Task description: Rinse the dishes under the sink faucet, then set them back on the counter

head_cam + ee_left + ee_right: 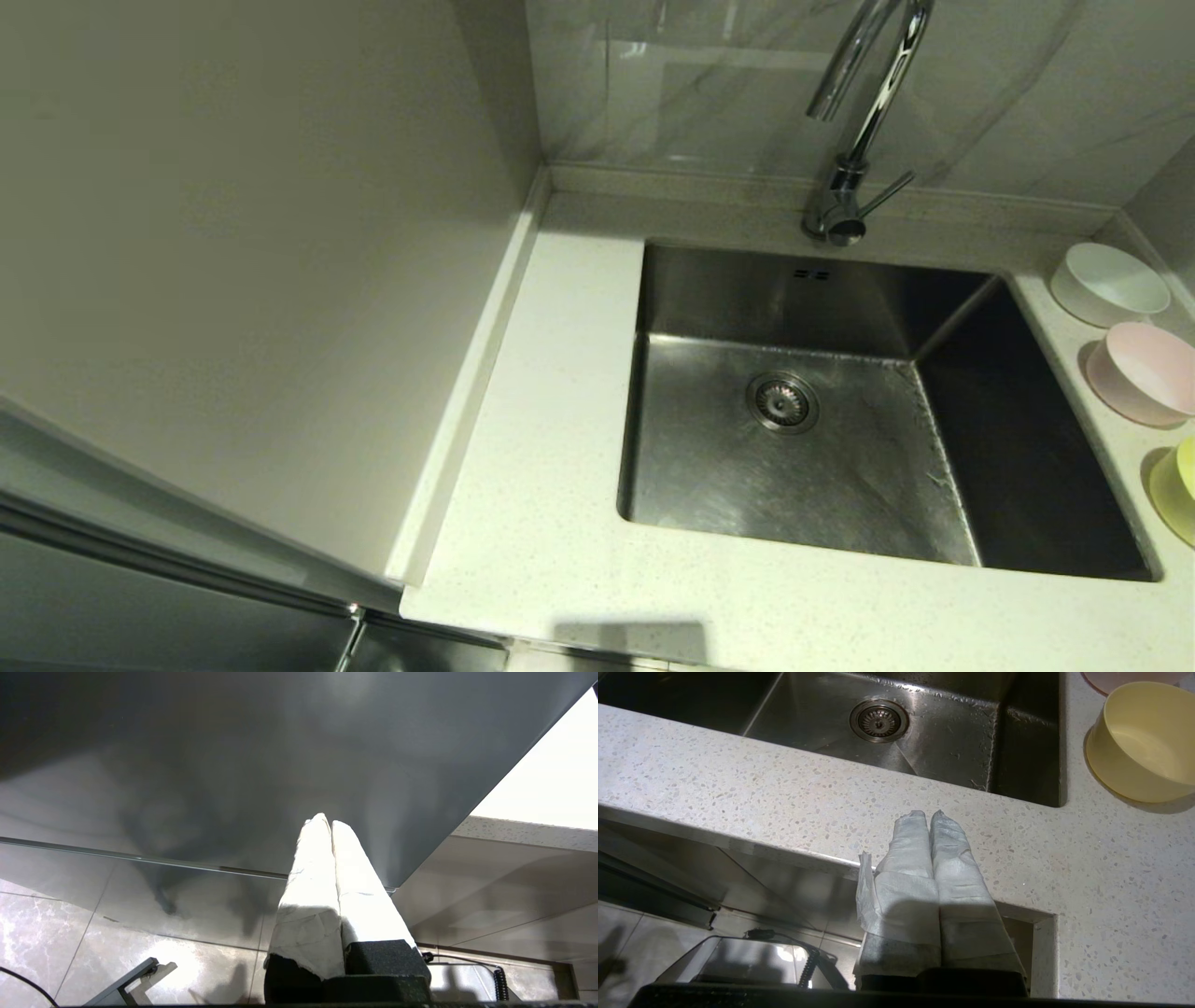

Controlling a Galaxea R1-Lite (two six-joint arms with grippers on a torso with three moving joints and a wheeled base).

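Observation:
Three bowls stand in a row on the counter (551, 448) right of the sink (822, 308): a white bowl (1109, 283) at the back, a pink bowl (1144, 371) in the middle, a yellow-green bowl (1178, 487) nearest, cut by the frame edge. The chrome faucet (854, 140) rises behind the empty basin. Neither arm shows in the head view. My right gripper (928, 813) is shut and empty, hovering at the counter's front edge, with the yellow-green bowl (1143, 742) ahead to its right. My left gripper (325, 820) is shut and empty, low beside a grey cabinet panel.
A tall pale cabinet side (252, 280) walls off the counter's left. The drain strainer (782, 401) sits mid-basin. Grey marbled tiles (709, 75) back the faucet. A low raised lip (485, 355) runs along the counter's left edge. Floor tiles (93, 961) lie below the left gripper.

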